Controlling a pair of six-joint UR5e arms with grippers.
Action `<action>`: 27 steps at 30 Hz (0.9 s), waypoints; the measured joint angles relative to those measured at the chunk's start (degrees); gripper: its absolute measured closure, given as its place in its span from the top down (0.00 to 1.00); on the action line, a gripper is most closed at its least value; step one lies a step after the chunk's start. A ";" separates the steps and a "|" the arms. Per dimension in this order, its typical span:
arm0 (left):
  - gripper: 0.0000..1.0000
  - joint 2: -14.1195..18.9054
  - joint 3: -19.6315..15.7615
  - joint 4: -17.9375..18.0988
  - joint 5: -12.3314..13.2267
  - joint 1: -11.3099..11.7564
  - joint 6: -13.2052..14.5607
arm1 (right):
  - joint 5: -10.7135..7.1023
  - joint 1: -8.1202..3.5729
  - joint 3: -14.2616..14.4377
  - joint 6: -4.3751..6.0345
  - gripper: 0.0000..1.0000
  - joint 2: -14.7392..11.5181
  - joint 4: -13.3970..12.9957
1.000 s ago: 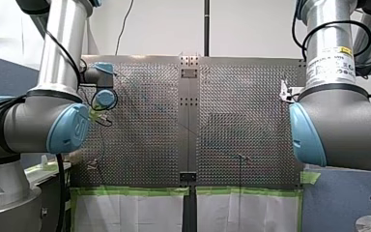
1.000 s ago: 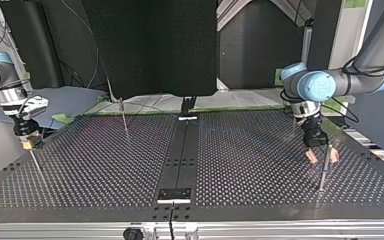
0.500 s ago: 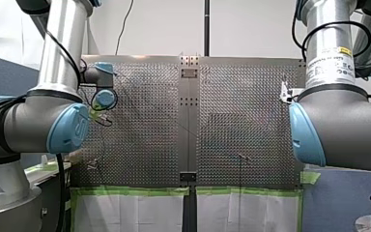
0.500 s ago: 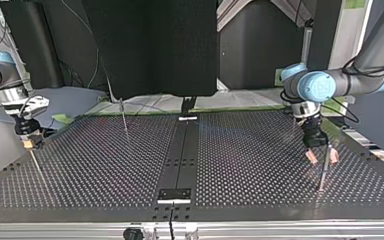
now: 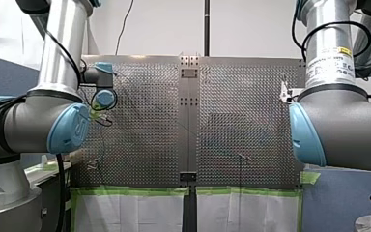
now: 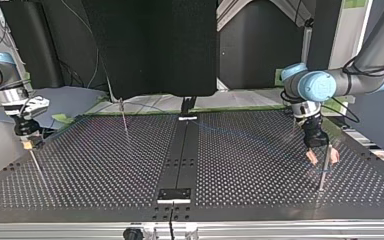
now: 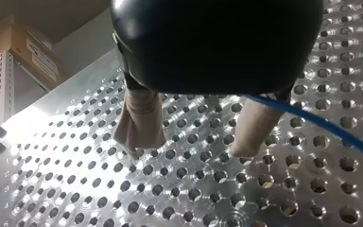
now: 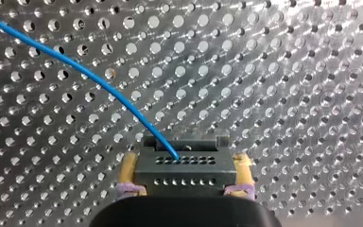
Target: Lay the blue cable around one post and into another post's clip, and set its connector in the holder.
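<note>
Two arms split this job. My right end effector (image 6: 28,143) is clamped on the dark connector (image 8: 182,166), so the blue cable (image 8: 90,78) trails from it across the perforated tabletop (image 6: 105,165). My left end effector (image 6: 322,157) is spread wide and holds nothing. Its beige pads (image 7: 139,123) straddle a thin post (image 6: 321,179) and the cable runs beside one finger, placed, I'd judge, to guide the cable around that post.

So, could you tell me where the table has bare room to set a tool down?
In the top view, bare table lies between the centre strip and the thin post by my right gripper. Crowded: my left gripper, the post beside it and the blue cable.
</note>
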 joint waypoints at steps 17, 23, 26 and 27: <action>1.00 0.01 0.00 0.00 0.09 0.05 -0.12 | -0.19 0.10 -0.06 0.35 0.00 0.02 -0.23; 1.00 0.00 0.00 0.00 0.09 0.05 -0.10 | -0.20 0.05 -0.06 0.60 0.00 0.02 -0.23; 1.00 0.00 0.00 0.00 0.09 0.05 -0.09 | -0.20 0.04 -0.06 0.77 0.00 0.02 -0.23; 1.00 0.00 0.00 0.00 0.10 0.05 -0.09 | -0.20 0.03 -0.06 0.83 0.00 0.02 -0.23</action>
